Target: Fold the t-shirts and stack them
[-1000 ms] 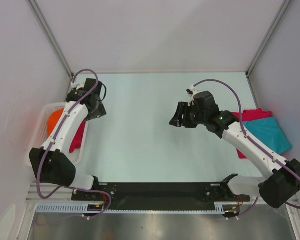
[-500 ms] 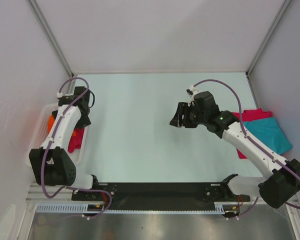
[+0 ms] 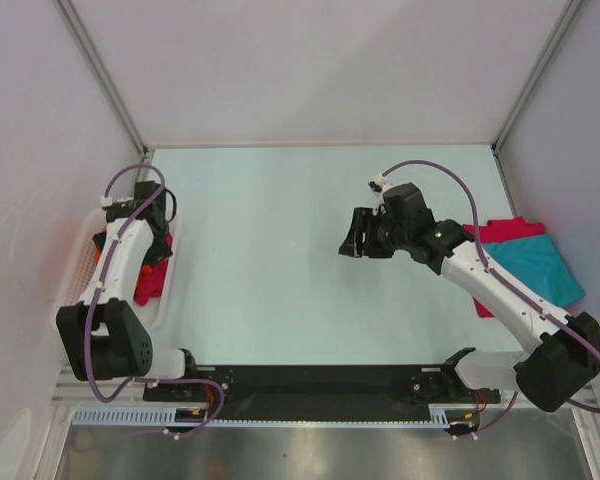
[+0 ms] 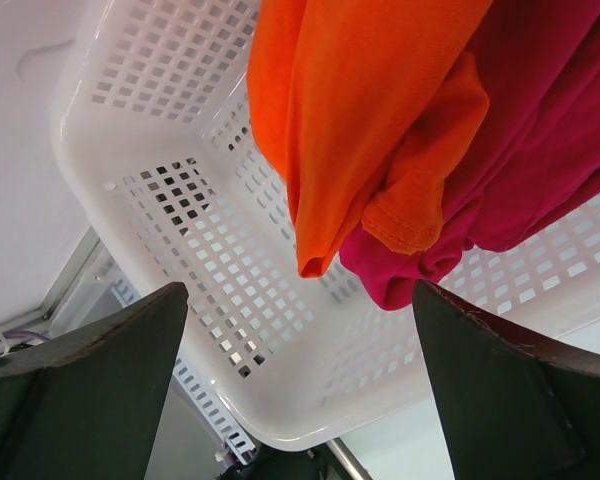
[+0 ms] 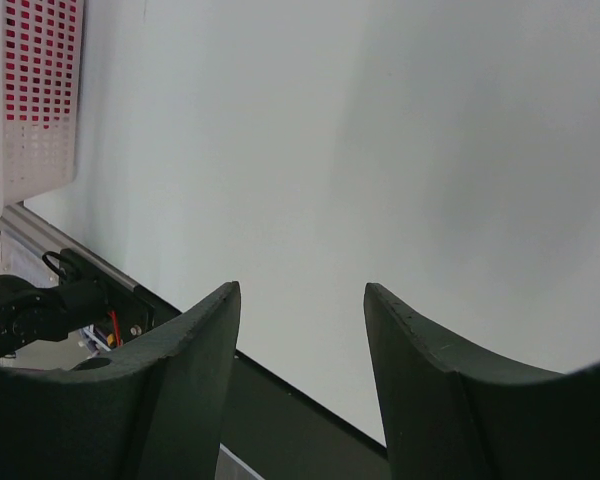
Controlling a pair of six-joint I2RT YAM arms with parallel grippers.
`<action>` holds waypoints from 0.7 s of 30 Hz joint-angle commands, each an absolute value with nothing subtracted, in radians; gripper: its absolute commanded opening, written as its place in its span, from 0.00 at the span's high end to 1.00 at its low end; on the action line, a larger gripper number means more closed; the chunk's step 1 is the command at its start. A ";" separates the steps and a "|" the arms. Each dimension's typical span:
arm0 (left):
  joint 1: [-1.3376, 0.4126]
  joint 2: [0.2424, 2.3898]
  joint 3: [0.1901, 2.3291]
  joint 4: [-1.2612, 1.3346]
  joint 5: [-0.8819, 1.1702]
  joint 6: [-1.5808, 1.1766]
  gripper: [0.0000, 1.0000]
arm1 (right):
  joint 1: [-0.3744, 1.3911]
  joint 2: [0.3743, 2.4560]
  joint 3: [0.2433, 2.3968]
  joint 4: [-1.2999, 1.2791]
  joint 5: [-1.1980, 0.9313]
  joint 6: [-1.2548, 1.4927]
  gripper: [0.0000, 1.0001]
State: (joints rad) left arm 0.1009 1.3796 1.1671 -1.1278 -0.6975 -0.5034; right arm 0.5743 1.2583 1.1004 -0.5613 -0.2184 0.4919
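Observation:
A bright orange t-shirt and a crimson t-shirt lie bunched together in the white mesh basket. My left gripper is open and empty, just above them over the basket. In the top view the left gripper is over the basket, with orange cloth and crimson cloth showing beside it. A folded teal t-shirt lies on a crimson one at the right edge. My right gripper is open and empty above the table's middle; it also shows in the right wrist view.
The pale table is ringed by white walls with metal corner posts. A black rail runs along the near edge between the arm bases. The basket's side shows at the upper left of the right wrist view.
My left arm has swung left from beside the basket to over it, closer to the orange and crimson cloth. The right arm has barely moved.

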 commanded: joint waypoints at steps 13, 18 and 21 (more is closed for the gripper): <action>0.224 1.448 1.180 -0.976 -0.560 -0.437 0.01 | 0.575 1.272 1.157 -0.571 -0.224 0.449 0.42; 0.253 1.531 1.221 -0.954 -0.557 -0.430 0.00 | 0.566 1.276 1.166 -0.577 -0.219 0.446 0.42; 0.276 1.552 1.235 -0.945 -0.558 -0.419 0.00 | 0.558 1.281 1.172 -0.581 -0.215 0.442 0.42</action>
State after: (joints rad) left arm 0.2413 1.5379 1.1790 -0.9867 -0.5602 -0.4427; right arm 0.5694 1.2739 1.1244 -0.5732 -0.2180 0.4648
